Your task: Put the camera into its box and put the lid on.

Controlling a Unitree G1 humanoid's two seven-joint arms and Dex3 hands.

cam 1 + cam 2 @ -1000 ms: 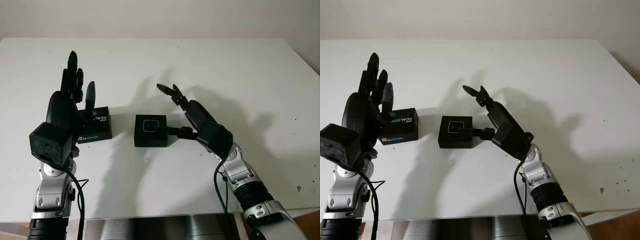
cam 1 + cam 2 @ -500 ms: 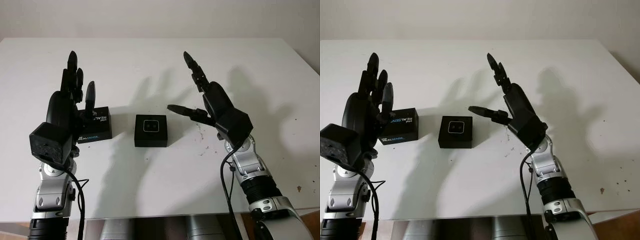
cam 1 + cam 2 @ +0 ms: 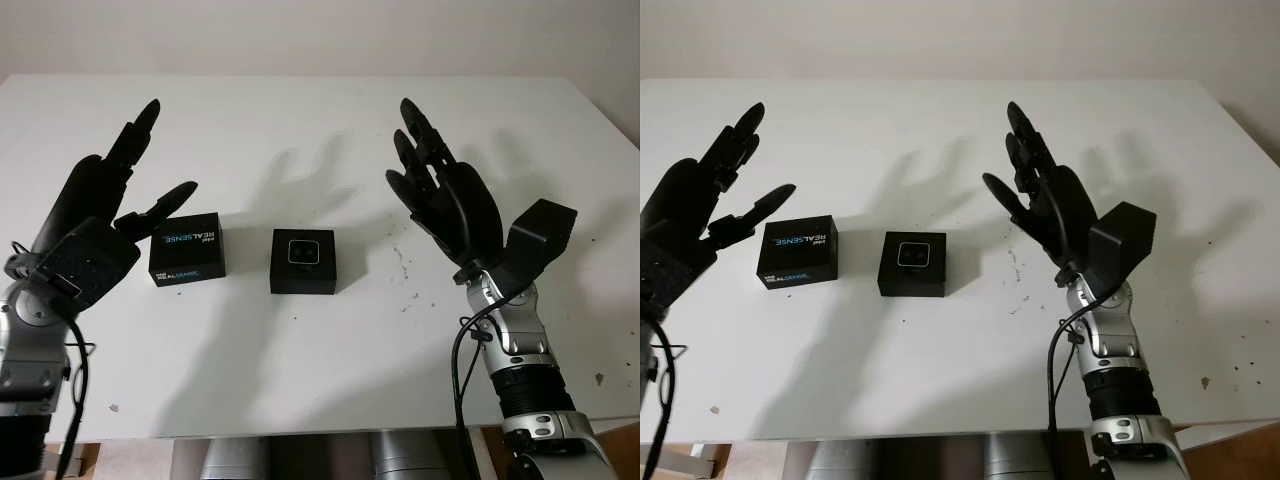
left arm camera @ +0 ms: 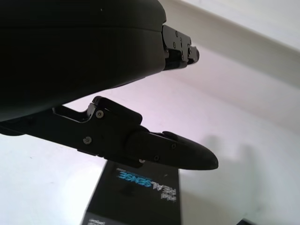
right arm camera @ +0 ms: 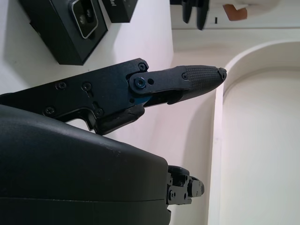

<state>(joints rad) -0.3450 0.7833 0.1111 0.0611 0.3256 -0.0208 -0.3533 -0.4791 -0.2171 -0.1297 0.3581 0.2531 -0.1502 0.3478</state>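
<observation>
A small black box (image 3: 303, 260) lies open in the middle of the table (image 3: 300, 130), and the camera (image 3: 303, 251) lies inside it, face up. About a hand's width to its left sits the black lid (image 3: 187, 248) with REALSENSE lettering, flat on the table. My left hand (image 3: 150, 165) is open, raised above the table just left of the lid, touching nothing. My right hand (image 3: 412, 150) is open too, held up to the right of the box with its palm toward it. In the left wrist view, a finger (image 4: 178, 154) hangs over the lid (image 4: 136, 197).
The white table stretches well beyond both hands to the back wall. A few dark specks (image 3: 404, 270) mark the surface right of the box. The right wrist view shows the box (image 5: 70, 23) past the fingers (image 5: 187, 79).
My right hand let go of the box, rose and drew back to the right. My left hand swung left, off the lid, which now lies fully uncovered.
</observation>
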